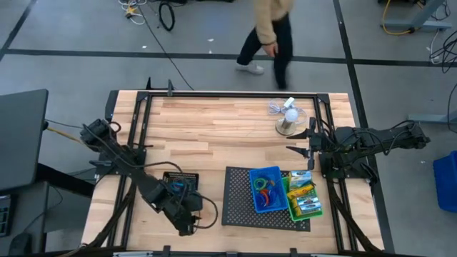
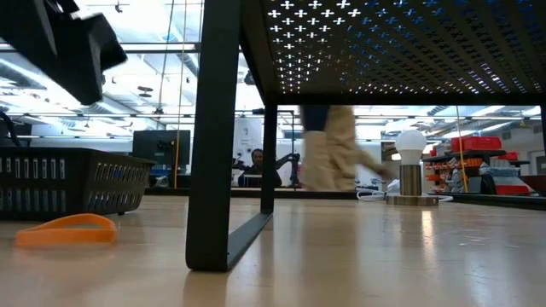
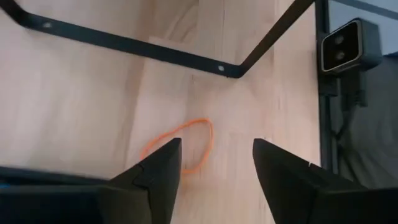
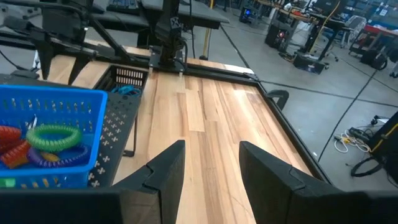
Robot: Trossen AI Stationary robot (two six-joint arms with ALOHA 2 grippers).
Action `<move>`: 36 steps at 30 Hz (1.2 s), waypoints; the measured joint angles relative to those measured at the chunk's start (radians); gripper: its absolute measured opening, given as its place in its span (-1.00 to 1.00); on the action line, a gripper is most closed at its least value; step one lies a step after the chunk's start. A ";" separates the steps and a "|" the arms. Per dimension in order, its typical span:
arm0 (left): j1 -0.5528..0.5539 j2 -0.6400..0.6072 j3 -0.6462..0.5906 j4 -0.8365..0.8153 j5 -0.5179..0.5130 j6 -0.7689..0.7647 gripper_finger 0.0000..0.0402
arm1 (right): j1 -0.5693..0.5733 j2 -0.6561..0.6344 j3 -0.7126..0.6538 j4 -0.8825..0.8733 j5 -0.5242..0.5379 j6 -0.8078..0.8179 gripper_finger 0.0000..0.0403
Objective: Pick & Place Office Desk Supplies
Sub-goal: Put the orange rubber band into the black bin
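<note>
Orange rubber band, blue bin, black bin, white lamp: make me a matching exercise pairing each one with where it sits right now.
Things:
1. orange rubber band
2. blue bin
3. black bin
4. white lamp

Places:
A. on the black mesh tray, holding coloured loops
B. bare wood, far side, near the right gripper
C. flat on the wood below the left gripper, its jaws apart
D. on the wood left of the tray, beside the left arm

Pairs: 1-C, 2-A, 3-D, 4-B
</note>
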 joint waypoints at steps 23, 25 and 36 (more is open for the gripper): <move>0.013 0.294 0.212 -0.125 0.097 0.156 -0.04 | 0.000 0.000 0.000 -0.037 0.000 0.006 -0.20; 0.013 0.300 0.210 -0.143 0.096 0.145 -0.04 | 0.000 0.000 0.000 -0.038 0.000 0.006 -0.20; 0.032 0.356 0.212 -0.108 0.125 0.153 -0.08 | 0.000 0.000 0.000 -0.044 0.000 0.006 -0.20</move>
